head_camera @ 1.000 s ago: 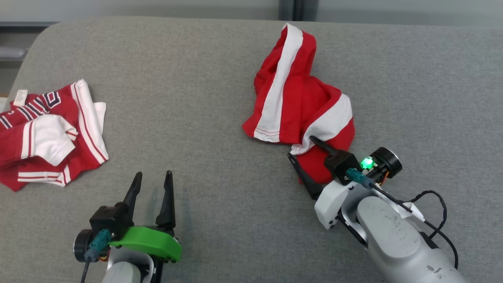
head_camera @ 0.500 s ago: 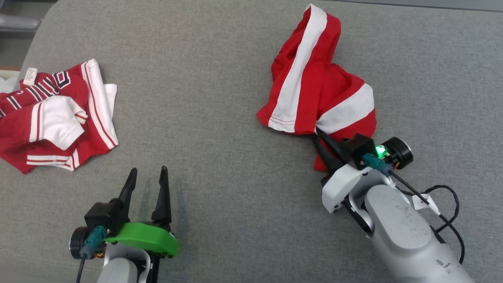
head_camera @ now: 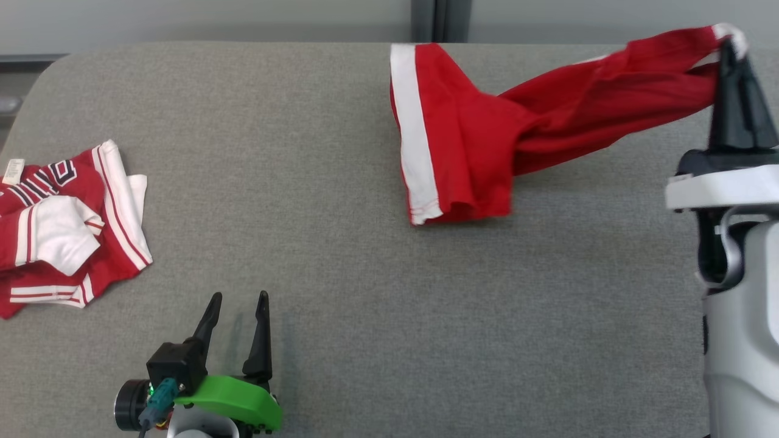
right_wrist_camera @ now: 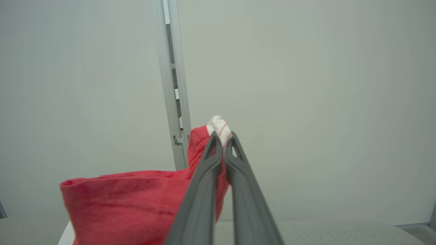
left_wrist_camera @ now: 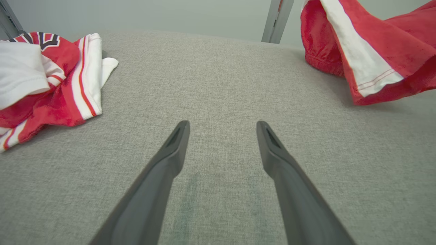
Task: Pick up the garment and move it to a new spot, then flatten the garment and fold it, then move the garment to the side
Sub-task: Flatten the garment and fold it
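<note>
Head view: right tool [head_camera: 730, 47] upright holding garment [head_camera: 462, 140] end in the air

1. We see a big grey table [head_camera: 316, 182] with a soft cloth top and round corners.
2. At 9 o'clock, by the edge, a crumpled red and white garment [head_camera: 61, 225] lies in a heap on it.
3. At 1 o'clock we see the red garment [head_camera: 450, 140] with a white stripe. Its low end rests on the top, and its other end is up in the air.
</note>
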